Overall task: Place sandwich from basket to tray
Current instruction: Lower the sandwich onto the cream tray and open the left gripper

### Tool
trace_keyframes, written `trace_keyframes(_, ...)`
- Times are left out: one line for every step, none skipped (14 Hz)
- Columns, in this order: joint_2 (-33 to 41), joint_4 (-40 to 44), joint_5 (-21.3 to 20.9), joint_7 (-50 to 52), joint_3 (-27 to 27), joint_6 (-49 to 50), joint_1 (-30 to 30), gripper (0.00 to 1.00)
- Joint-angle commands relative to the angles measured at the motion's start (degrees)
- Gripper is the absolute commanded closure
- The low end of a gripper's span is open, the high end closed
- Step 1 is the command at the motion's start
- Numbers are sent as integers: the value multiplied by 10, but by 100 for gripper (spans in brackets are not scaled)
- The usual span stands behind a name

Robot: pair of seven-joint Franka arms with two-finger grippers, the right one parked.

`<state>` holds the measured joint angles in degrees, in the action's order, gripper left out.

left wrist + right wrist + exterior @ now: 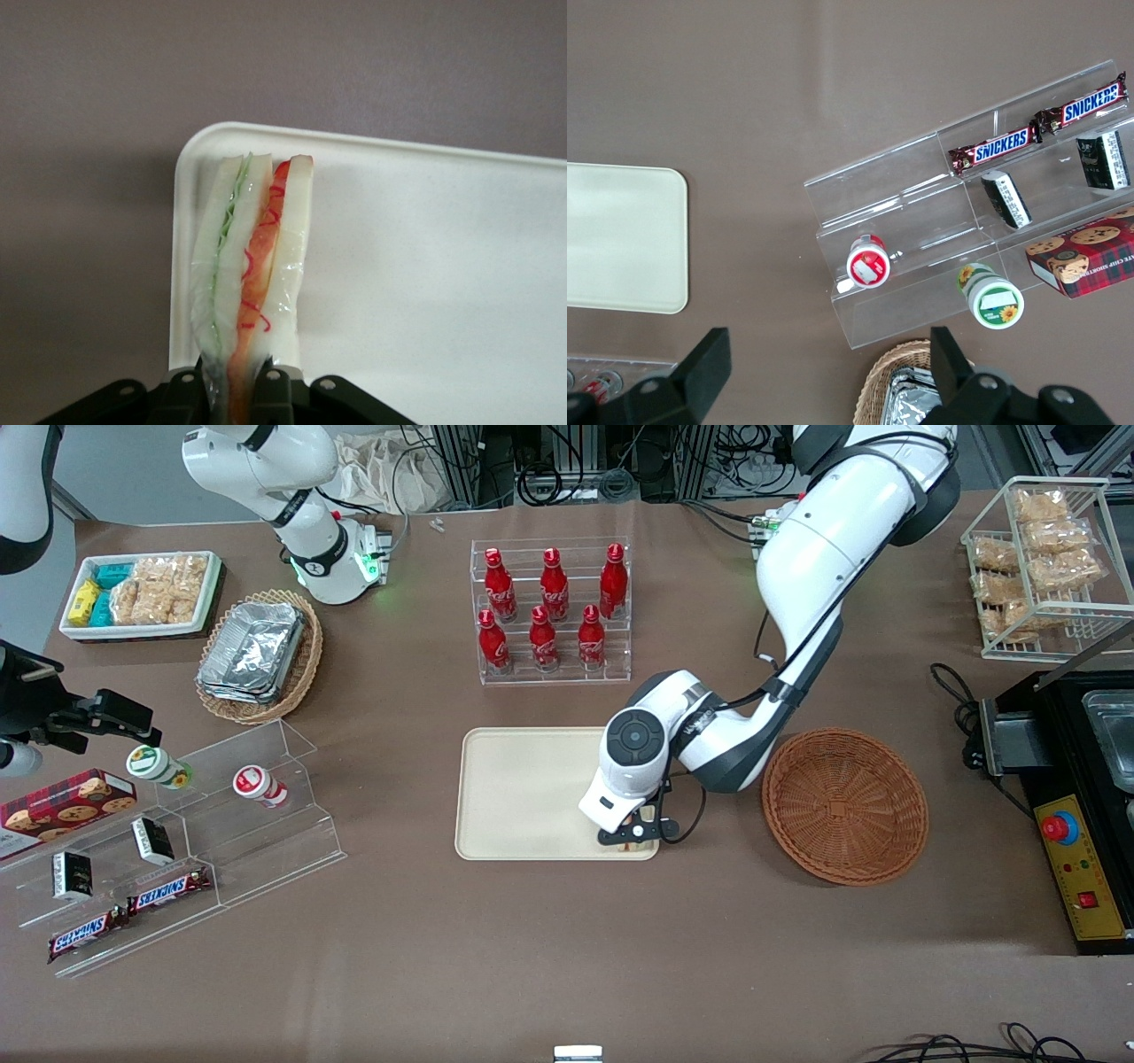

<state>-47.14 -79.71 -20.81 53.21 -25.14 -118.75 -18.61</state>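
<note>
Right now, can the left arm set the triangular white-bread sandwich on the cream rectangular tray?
Probably yes: the gripper, shut on the sandwich, is at the tray's corner nearest the woven reddish-brown basket, bare tray beside it.

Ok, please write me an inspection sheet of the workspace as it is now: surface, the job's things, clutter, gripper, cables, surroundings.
Surface: brown table, no spills seen.
Sandwich: held on edge over the tray corner nearest the front camera; touching the tray or not, cannot tell.
Tray: nothing lying on it.
Basket: empty, beside the tray.
Clutter: red bottles in a clear rack; foil containers in a tan basket; Snickers bars on clear shelves.
Gripper: fingers shut on the sandwich.
Cables: black cable beside the black machine.
Surroundings: wire rack of snack bags.
</note>
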Motion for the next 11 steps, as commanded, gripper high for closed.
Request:
trace_keyframes(3,-4,-13,3,3,12,-4,100)
trace_keyframes(2,-4,-13,3,3,12,-5,96)
trace_keyframes(1,-6,-13,4,3,13,-6,84)
trace_keyframes(2,-11,-13,8,3,14,-8,55)
trace_keyframes(2,-13,-13,9,3,15,-9,1)
trace_keyframes(4,-14,-13,11,3,16,-9,0)
trace_keyframes(6,-12,-13,11,3,16,-6,0)
trace_keyframes(11,-10,-13,11,3,16,-4,0)
trace_keyframes(17,-6,-12,11,3,16,-1,0)
trace_keyframes(27,-6,-13,11,4,16,1,0)
trace_keyframes(37,-3,-13,11,6,16,9,0)
